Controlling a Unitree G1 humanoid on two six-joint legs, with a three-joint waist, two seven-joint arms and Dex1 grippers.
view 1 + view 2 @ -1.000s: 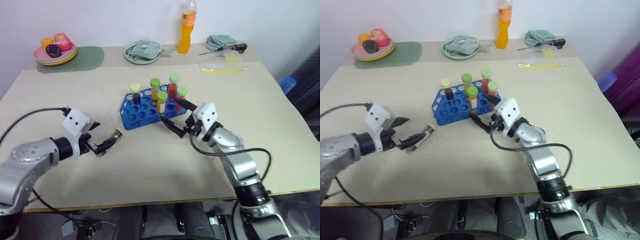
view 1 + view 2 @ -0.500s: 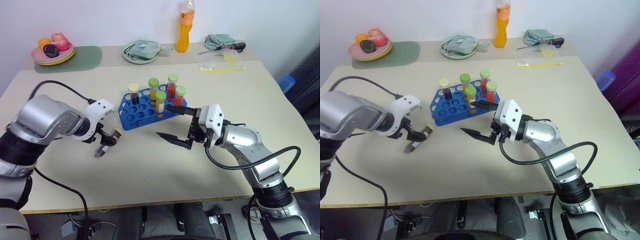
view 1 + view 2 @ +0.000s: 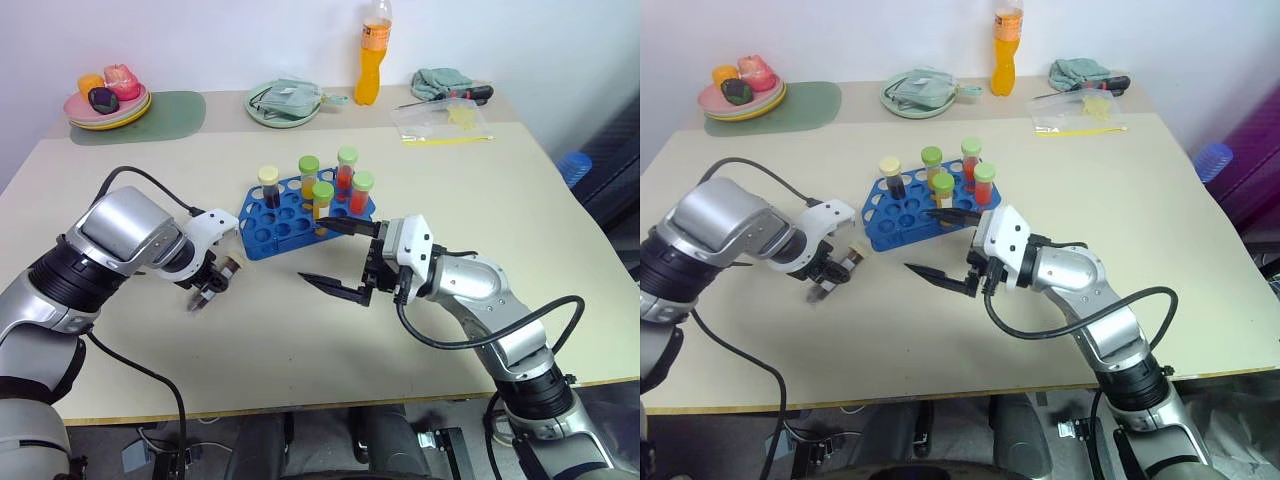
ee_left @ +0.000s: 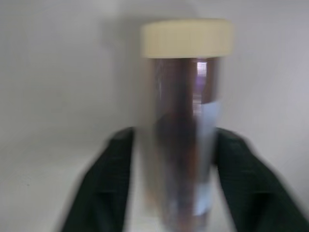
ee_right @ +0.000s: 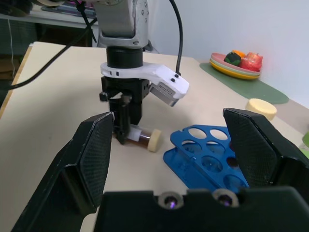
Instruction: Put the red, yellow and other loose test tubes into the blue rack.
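A dark brown test tube (image 3: 224, 275) with a cream cap lies on the table just left of the blue rack (image 3: 283, 222). My left gripper (image 3: 205, 291) points down onto it and is closing on it. In the left wrist view the tube (image 4: 182, 145) sits between the black fingers (image 4: 104, 186). Several capped tubes stand upright in the rack: a dark one (image 3: 270, 186), yellow ones (image 3: 322, 202) and red ones (image 3: 346, 170). My right gripper (image 3: 311, 250) hangs open and empty in front of the rack, pointing towards the left gripper (image 5: 123, 126).
At the back of the table stand an orange drink bottle (image 3: 372, 52), a green plate (image 3: 285, 104) with a cloth on it, a stack of plates with toy food (image 3: 108, 100) on a green mat, a plastic bag (image 3: 445, 120) and a screwdriver (image 3: 462, 95).
My left gripper has tipped downward over the lying brown tube and is closing on it. My right gripper has drawn back from the rack, staying open.
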